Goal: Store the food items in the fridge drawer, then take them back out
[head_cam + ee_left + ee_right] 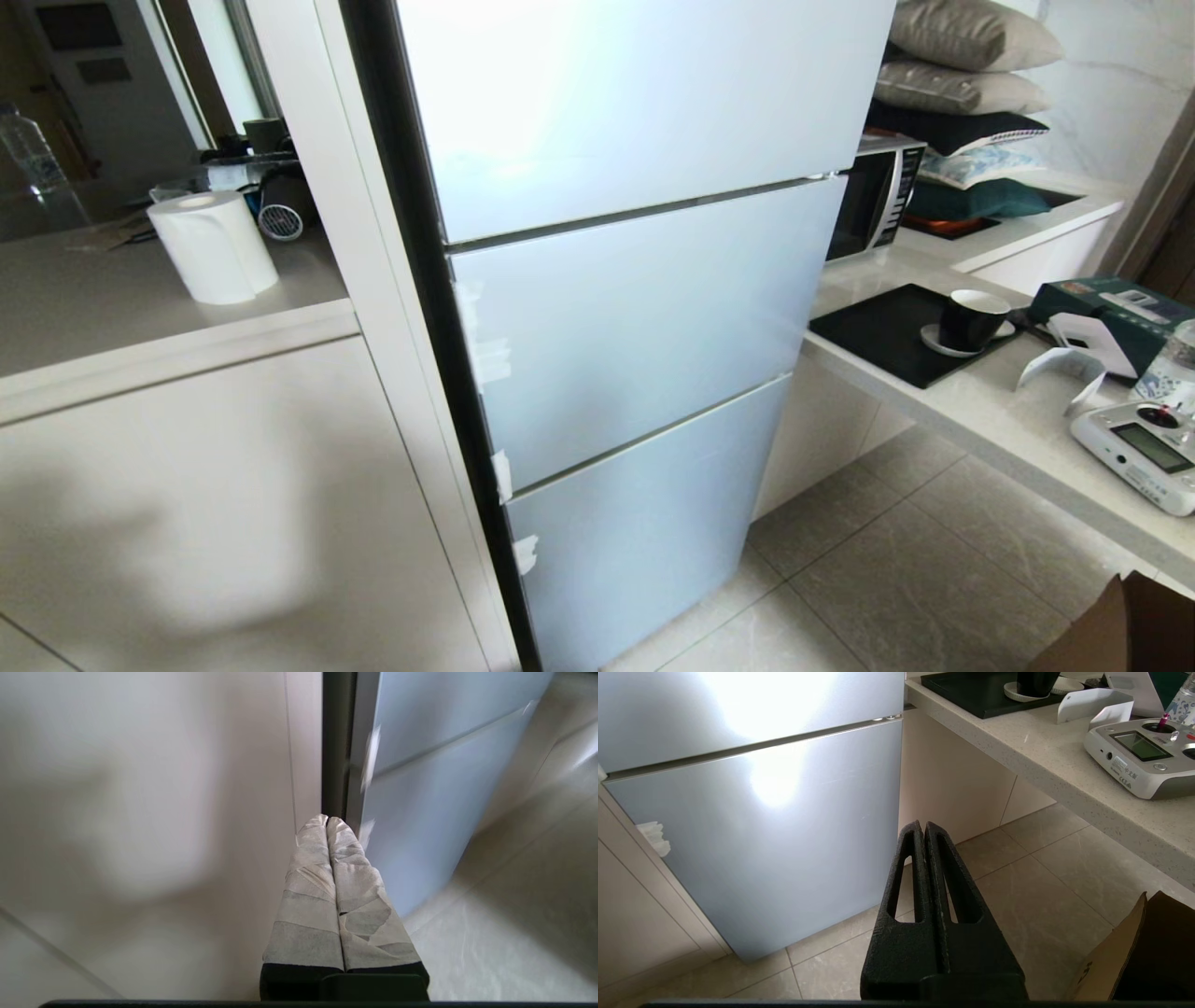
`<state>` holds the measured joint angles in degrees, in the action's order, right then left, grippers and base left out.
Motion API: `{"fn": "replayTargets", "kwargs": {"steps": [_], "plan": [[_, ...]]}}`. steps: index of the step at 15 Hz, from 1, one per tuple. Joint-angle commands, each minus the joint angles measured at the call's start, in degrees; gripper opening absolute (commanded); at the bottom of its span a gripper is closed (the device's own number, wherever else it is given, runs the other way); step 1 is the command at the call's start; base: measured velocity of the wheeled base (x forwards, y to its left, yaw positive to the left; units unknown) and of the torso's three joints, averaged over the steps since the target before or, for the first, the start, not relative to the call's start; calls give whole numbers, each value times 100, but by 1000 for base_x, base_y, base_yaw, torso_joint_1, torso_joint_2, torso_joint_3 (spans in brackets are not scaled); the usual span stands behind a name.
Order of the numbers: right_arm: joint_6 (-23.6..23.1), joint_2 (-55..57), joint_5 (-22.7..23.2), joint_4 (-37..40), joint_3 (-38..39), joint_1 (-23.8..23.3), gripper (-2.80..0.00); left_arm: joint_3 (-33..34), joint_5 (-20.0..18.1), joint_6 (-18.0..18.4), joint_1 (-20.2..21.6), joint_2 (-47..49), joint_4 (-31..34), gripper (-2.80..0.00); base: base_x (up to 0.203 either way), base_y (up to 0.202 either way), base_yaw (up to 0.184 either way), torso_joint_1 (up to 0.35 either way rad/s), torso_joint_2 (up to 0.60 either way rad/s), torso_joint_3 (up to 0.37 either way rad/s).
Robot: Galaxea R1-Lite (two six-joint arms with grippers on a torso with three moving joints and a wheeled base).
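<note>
Facing: the fridge (635,308), all three frosted pale-blue panels shut; neither of my arms shows in the head view.
Left gripper (327,820): tape-wrapped fingers pressed flat together, nothing between them; ahead of the tips is the dark seam where the fridge meets the cream cabinet (140,812).
Right gripper (923,826): black fingers closed tip to tip, holding nothing; beyond the tips lie the bottom door panel (775,835) and the tiled floor (1041,882).
Why so: I judge my right arm parked and my jaws shut because no door is open yet, so there is nothing to grasp.
Task things: the fridge drawer is not in view, presumably behind one of the closed panels; no food item shows in any view, so I cannot say where it is.
Head view only: the paper roll (215,247) and microwave (873,201).
Wrist views only: both jaws themselves.
Shared: the black cup on its tray, a cardboard box beside my right fingers, the grey handset (1141,760) on the counter (1017,742), off to my right jaw's side.
Tape: white scraps (490,359) on the panel edges, possibly pull points.
</note>
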<state>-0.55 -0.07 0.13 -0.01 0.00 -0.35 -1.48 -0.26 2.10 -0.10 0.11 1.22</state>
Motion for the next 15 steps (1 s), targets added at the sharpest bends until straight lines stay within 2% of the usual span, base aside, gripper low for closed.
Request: {"fn": "replayTargets", "kwargs": {"steps": [1, 2, 4, 7, 9, 12, 15], "plan": [[-7, 7, 4, 0, 0, 0, -280, -741, -156, -75, 1, 252, 23, -280, 0, 0, 0, 0, 0, 0], [2, 7, 4, -8, 0, 0, -280, -897, -196, -145, -1, 492, 35, -280, 0, 0, 0, 0, 0, 0], [2, 7, 4, -8, 0, 0, -280, -1415, -265, -642, -60, 1430, 45, -280, 0, 0, 0, 0, 0, 0], [2, 7, 4, 1, 0, 0, -280, -2035, -367, -2123, -285, 3233, -154, -280, 0, 0, 0, 0, 0, 0], [2, 7, 4, -3, 0, 0, -280, -2288, -455, -3251, -369, 4551, -860, -280, 0, 0, 0, 0, 0, 0], [-7, 7, 4, -8, 0, 0, -280, -2618, -630, -4505, -430, 6336, -2110, -280, 0, 0, 0, 0, 0, 0], [-7, 7, 4, -8, 0, 0, -280, -3246, -826, -5790, -462, 7785, -3004, -280, 0, 0, 0, 0, 0, 0]]}}
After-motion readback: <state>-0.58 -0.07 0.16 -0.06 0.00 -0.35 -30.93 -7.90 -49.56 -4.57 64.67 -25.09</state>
